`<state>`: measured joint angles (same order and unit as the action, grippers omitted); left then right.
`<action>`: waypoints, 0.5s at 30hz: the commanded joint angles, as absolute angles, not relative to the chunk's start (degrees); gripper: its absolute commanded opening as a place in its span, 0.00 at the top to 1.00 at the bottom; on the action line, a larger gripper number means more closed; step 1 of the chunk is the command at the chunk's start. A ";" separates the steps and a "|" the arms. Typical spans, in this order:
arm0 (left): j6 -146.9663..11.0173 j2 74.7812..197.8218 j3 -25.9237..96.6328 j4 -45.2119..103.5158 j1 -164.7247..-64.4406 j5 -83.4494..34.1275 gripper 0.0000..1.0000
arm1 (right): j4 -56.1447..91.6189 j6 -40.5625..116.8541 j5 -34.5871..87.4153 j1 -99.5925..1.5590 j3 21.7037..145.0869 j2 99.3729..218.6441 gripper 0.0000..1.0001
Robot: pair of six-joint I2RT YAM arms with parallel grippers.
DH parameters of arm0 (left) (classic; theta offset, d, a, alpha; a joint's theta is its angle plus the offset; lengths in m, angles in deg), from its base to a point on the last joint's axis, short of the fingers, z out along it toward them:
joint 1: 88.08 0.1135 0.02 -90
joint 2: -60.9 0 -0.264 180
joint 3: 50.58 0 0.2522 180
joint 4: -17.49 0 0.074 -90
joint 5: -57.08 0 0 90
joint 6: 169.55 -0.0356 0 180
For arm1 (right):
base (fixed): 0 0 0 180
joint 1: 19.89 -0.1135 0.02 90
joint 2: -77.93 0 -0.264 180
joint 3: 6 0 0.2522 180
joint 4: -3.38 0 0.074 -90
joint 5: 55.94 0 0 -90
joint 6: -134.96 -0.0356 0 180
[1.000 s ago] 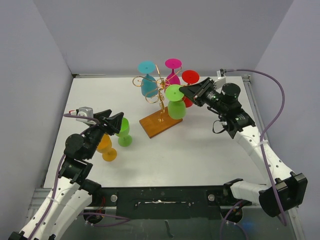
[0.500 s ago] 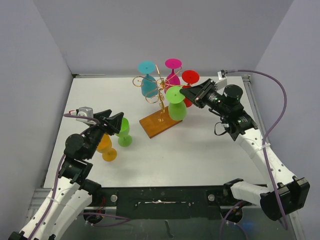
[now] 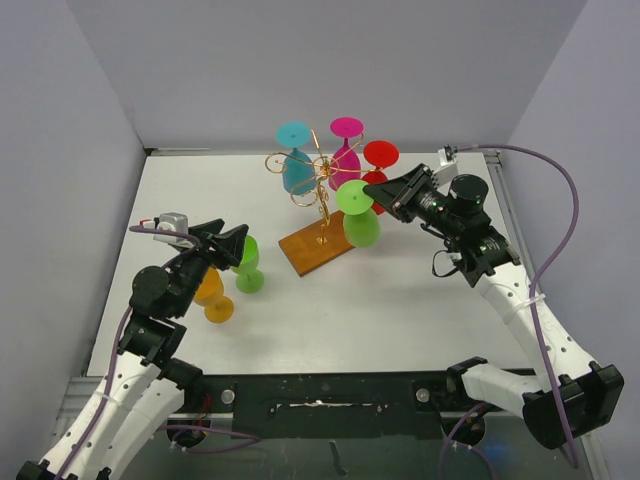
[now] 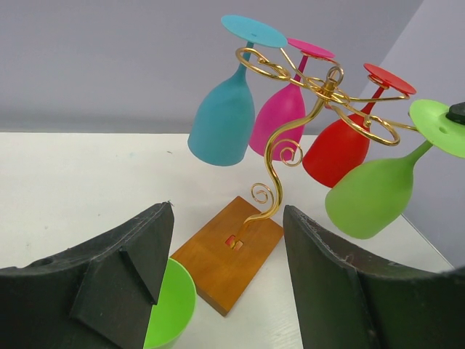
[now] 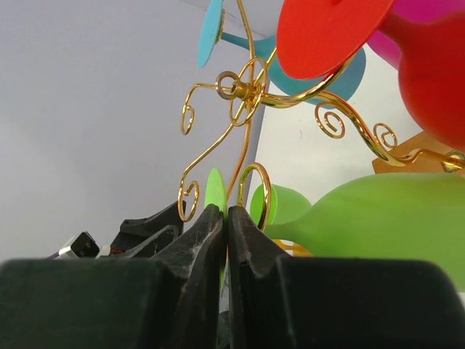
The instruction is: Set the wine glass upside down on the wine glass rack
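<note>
Right gripper [image 3: 372,187] clamped on green wine glass [image 3: 361,229] foot (tilted, right of wine glass rack [image 3: 305,250]). Risk: foot snags scroll wire, rack tips.

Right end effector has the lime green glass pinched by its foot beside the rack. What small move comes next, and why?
Probably ease the right end effector a little to the right, away from the centre of the gold wire scroll rack, guiding the stem of the lime green upside-down wine glass into the nearest free arm. The glass hangs tilted, and its foot looks clear of the wire.
</note>
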<state>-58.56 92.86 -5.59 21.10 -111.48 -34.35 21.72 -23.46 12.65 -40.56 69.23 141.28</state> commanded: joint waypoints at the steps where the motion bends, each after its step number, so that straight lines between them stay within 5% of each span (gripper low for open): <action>1: -58.09 92.82 -4.96 18.07 -111.03 -34.05 0.39 | 22.24 -21.28 14.85 -40.21 70.59 138.75 1.00; 15: -58.46 92.59 -4.96 18.51 -111.02 -34.50 0.39 | 19.63 -21.32 19.98 -39.77 70.44 138.27 1.00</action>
<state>-58.58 92.97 -5.59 21.10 -111.48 -34.38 23.64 -21.67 17.61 -40.12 69.23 139.95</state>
